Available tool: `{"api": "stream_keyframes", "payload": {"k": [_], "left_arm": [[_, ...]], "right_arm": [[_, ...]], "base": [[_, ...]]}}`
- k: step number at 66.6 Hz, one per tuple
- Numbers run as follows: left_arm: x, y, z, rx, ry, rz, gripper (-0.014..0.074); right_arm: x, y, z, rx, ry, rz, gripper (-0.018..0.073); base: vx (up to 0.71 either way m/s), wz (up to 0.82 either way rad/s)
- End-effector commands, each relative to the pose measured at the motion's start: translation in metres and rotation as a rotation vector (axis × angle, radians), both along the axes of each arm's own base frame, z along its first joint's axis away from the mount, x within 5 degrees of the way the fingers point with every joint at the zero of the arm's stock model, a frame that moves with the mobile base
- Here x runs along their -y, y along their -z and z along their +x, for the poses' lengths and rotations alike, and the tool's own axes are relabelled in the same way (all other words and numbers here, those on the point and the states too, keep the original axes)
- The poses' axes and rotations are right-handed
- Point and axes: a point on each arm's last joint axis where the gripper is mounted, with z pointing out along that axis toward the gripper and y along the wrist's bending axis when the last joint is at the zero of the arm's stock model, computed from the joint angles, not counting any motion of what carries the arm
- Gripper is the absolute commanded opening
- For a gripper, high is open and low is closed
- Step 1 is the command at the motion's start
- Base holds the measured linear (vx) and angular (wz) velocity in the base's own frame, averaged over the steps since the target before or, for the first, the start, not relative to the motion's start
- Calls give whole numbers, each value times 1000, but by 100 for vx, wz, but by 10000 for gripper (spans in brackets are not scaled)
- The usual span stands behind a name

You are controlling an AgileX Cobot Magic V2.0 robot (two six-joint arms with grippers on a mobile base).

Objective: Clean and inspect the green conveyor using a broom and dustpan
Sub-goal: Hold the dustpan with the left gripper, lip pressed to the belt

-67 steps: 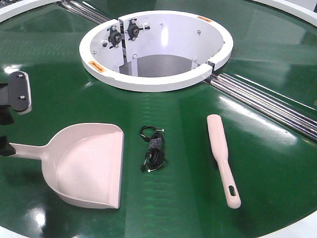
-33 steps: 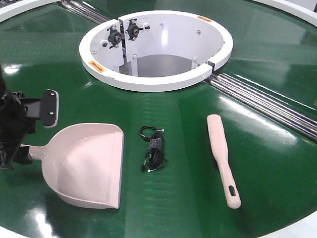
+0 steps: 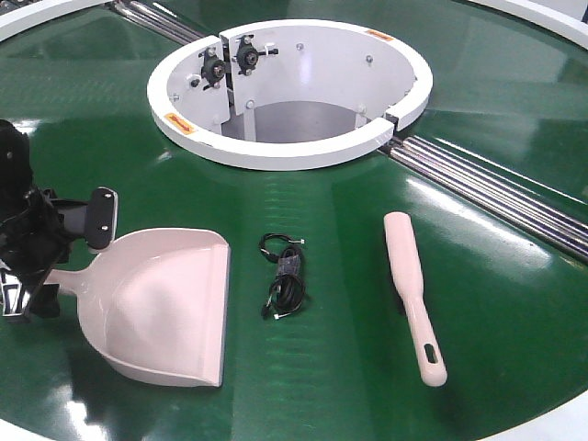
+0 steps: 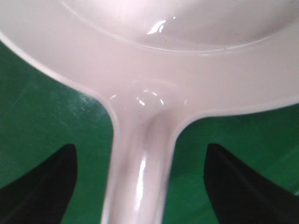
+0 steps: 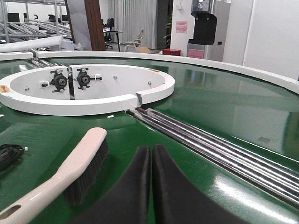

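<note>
We see the dustpan (image 3: pixel 165 303) lying flat on the green conveyor (image 3: pixel 349 367), handle pointing left. The left gripper (image 3: pixel 57 262) straddles that handle, its fingers (image 4: pixel 46 186) spread on either side, not touching it. A black cable bundle (image 3: pixel 283 276) lies between the dustpan and the broom (image 3: pixel 413 289). The right gripper (image 5: pixel 151 151) hangs beside the broom, fingers pressed together on nothing.

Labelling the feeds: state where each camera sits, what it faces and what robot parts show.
Front: above the conveyor, looking down at dustpan, broom, hub; left gripper shows.
Left wrist: close over dustpan handle, open jaws either side.
Right wrist: low over conveyor, facing hub; shut jaws beside broom.
Shared: front and right wrist both show broom, hub.
</note>
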Motion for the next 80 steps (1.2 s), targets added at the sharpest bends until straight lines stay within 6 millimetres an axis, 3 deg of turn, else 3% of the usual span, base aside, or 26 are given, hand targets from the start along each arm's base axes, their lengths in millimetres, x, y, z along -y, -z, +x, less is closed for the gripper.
{"api": "stream_keyframes", "payload": {"k": [1,24,30,51,67,80], "left_arm": [[1,-18,4,88,16,4,535],[-1,-3,11,58,47,51,492],[-2,-3,10,55,65,64,412],[7,-13,7,83,93,64,-10],[24,-17,2,81,147,127,-8],[28,-18,0,100,71,187,-8]], "right_arm": [[0,-6,-1,83,0,-3,-8],[0,-6,-1,83,0,-3,-8],[0,-6,-1,83,0,-3,-8],[0,-6,-1,83,0,-3,-8],[0,-6,-1,83,0,-3,-8],[0,-6,-1,83,0,-3,-8]], "base": [[0,0],[0,0],[0,0],[0,0],[0,0],[0,0]]}}
